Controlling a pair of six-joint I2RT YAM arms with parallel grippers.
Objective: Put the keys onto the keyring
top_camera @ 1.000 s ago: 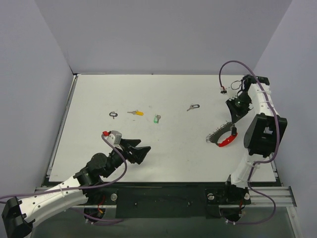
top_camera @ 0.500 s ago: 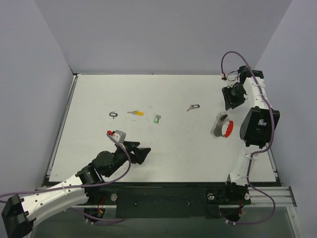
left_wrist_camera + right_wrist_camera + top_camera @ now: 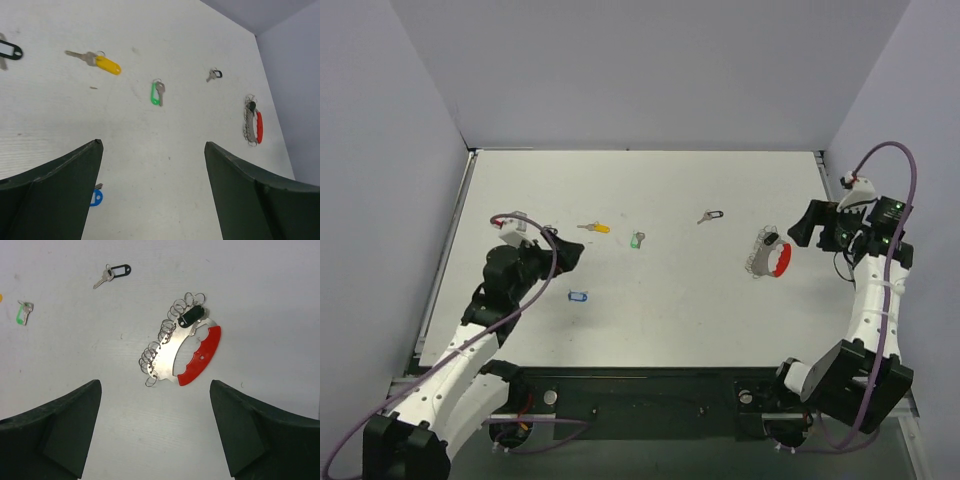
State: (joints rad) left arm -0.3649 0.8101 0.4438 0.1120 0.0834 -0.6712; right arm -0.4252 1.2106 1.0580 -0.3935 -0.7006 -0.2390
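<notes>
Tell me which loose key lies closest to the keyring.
The black-tagged key right of centre, nearest the keyring. The green key, yellow key, blue key and the other black-tagged key all lie farther left.

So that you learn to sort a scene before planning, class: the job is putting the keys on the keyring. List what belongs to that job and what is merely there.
Belongs to the job:
keyring
yellow-tagged key
green-tagged key
blue-tagged key
left black-tagged key
right black-tagged key

Merely there:
table
walls
</notes>
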